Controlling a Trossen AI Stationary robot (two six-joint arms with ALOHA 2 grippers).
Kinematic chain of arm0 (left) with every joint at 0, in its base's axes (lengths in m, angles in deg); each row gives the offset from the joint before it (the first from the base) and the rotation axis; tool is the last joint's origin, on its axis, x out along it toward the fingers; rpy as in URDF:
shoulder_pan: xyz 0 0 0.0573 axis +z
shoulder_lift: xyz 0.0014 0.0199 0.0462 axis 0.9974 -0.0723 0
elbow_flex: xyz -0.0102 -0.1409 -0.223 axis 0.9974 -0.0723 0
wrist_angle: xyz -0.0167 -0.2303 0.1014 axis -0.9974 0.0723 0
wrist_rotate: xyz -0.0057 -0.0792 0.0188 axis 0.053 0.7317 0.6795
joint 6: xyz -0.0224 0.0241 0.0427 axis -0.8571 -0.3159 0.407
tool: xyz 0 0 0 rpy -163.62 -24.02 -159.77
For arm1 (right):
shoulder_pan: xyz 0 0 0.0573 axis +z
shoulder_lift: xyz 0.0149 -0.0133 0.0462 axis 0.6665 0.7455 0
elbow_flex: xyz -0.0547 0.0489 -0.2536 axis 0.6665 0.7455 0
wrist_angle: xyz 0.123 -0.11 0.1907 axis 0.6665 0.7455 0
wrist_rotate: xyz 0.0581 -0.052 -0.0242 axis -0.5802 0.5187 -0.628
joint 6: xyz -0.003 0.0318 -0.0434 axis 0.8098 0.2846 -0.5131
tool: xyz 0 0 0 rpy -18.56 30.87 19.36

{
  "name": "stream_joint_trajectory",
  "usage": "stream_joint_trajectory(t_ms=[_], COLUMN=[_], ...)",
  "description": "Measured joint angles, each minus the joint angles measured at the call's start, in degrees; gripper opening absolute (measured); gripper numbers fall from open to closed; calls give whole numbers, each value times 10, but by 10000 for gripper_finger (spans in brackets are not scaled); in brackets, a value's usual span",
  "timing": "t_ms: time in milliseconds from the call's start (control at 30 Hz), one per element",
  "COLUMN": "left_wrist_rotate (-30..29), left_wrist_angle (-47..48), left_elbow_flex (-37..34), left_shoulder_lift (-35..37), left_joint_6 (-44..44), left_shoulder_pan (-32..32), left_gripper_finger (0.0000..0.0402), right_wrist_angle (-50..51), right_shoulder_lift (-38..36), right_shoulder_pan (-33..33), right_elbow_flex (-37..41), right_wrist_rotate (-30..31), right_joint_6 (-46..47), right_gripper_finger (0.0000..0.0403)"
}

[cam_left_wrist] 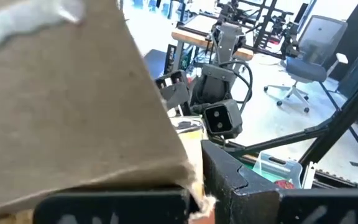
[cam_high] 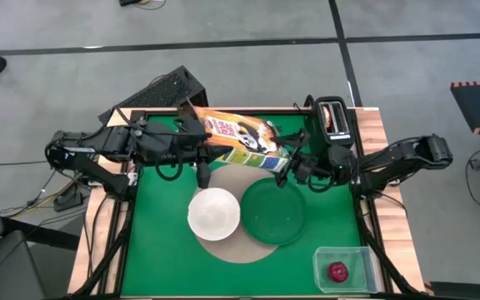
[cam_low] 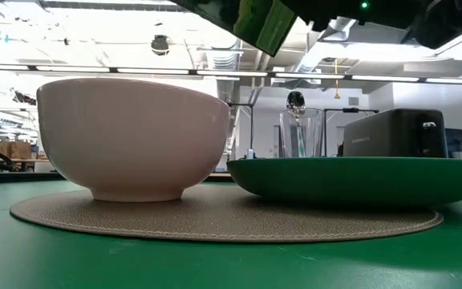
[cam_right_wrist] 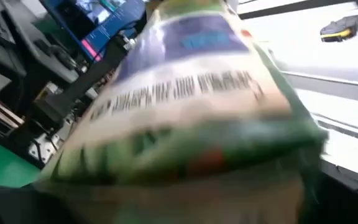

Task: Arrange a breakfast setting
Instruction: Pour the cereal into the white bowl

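Overhead, we see our left arm holding a cereal box [cam_high: 242, 139] above the far half of the green counter [cam_high: 165, 250]. Our left gripper [cam_high: 192, 133] clamps the box's left end; our right gripper [cam_high: 294, 160] is open at its right end. Below, the white bowl [cam_high: 214, 213] and dark-green plate [cam_high: 272, 212] sit side by side on the round tan mat [cam_high: 238, 250]. A clear glass [cam_low: 300, 133] stands behind the plate, beside the black toaster [cam_high: 333, 118]. The red apple [cam_high: 337, 271] lies in the clear plastic tub [cam_high: 352, 254], near right.
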Motion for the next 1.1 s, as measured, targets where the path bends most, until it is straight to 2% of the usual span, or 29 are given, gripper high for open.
stream_joint_trajectory(t_ms=[100, 200, 500, 733, 867, 1100], left_wrist_rotate=[8, 8, 9, 10, 10, 13], left_wrist_angle=[0, 2, -5, -4, -2, 10], left_elbow_flex=[0, 0, 0, 0, 0, 7], left_shoulder_lift=[-1, -1, 0, 0, 0, 18], left_joint_6=[2, 4, 35, 62, 71, 102], left_shoulder_pan=[0, 0, -2, -2, -2, -3], left_gripper_finger=[0, 0, 0, 4, 36, 134], right_wrist_angle=[-6, -4, 1, 3, 5, 3], right_shoulder_lift=[20, 32, 32, 32, 32, 31], right_shoulder_pan=[0, 1, 3, 5, 11, 31], right_elbow_flex=[-15, -24, -27, -27, -27, -27], right_wrist_rotate=[0, 0, 0, 7, 11, 37], right_joint_6=[1, 16, 52, 72, 81, 84], right_gripper_finger=[391, 372, 253, 248, 248, 248])
